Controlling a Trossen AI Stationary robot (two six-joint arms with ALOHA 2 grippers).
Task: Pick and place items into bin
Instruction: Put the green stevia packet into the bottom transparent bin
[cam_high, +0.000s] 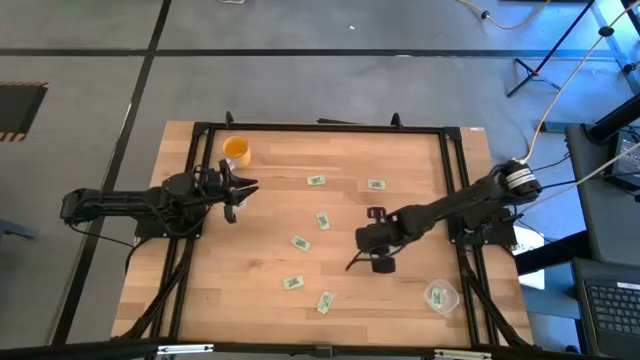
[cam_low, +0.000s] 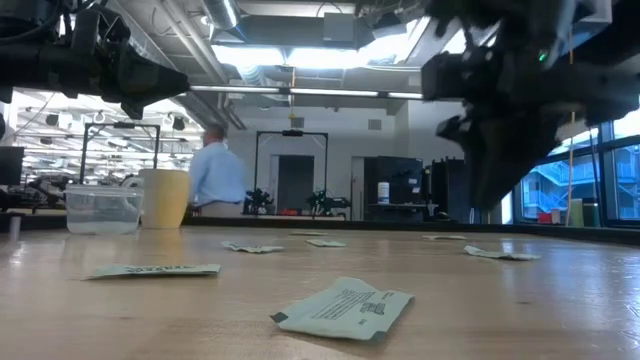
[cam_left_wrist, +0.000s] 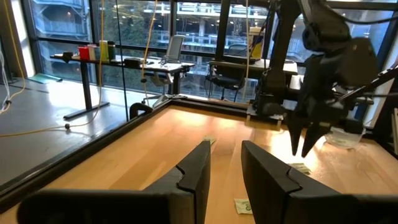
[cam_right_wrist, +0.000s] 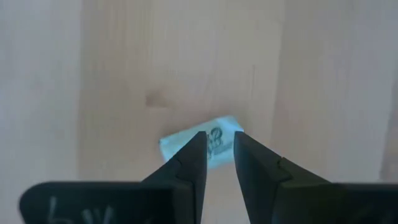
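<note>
The right gripper hangs over mid-table with its dark fingers slightly apart, straddling a small light-green flat packet on open wood. The clear plastic bin sits near the table's right front corner. The left gripper, fingers apart, waits beside the orange cup.
</note>
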